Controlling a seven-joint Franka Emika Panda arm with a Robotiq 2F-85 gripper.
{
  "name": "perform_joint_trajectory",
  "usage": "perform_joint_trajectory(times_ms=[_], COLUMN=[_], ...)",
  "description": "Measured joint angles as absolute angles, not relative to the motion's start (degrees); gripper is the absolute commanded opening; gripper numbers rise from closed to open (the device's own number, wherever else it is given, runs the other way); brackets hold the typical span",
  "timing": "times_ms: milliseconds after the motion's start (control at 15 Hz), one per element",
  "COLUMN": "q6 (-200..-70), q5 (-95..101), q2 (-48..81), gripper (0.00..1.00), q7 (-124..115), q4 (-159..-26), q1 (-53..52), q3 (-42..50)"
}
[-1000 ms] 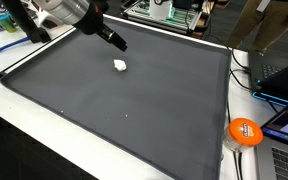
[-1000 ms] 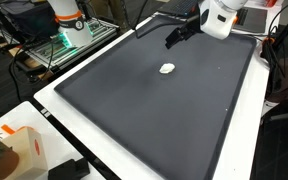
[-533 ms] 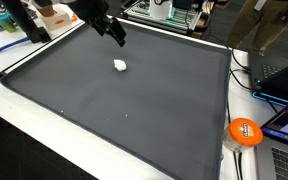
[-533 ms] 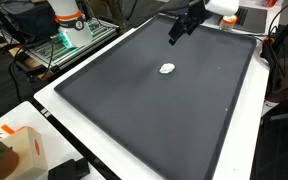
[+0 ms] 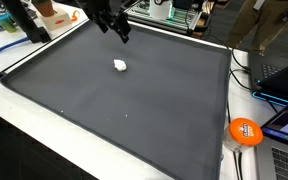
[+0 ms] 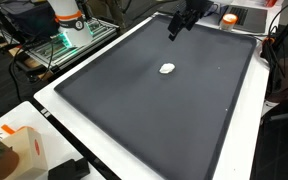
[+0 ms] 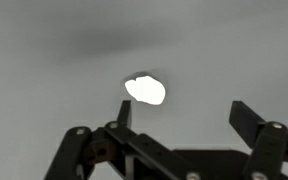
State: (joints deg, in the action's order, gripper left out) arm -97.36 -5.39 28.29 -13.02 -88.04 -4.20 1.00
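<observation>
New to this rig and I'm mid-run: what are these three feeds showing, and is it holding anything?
It is one robot arm ending in a two-fingered end effector. Two pictures come from cameras outside the robot, looking across the table from different places. The third comes from a camera on the wrist, looking past the fingers. A dark grey mat covers the table, and one small white lump lies on it, visible in all three views. The end effector hangs above the mat near one edge, apart from the lump, jaws open, holding nothing. A jar with an orange lid sits off the mat.
</observation>
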Motion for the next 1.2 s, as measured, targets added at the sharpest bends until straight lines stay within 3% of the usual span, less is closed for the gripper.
perform_joint_trajectory(times_ms=[800, 1200], q6=[-117.63, -119.19], q5=[-3.38, -3.32], q2=[10.17, 6.79], gripper=[1.00, 1.00], q7=[-13.28, -13.28], q4=[-112.39, -115.90], q1=[-4.26, -4.20], q3=[1.03, 0.93])
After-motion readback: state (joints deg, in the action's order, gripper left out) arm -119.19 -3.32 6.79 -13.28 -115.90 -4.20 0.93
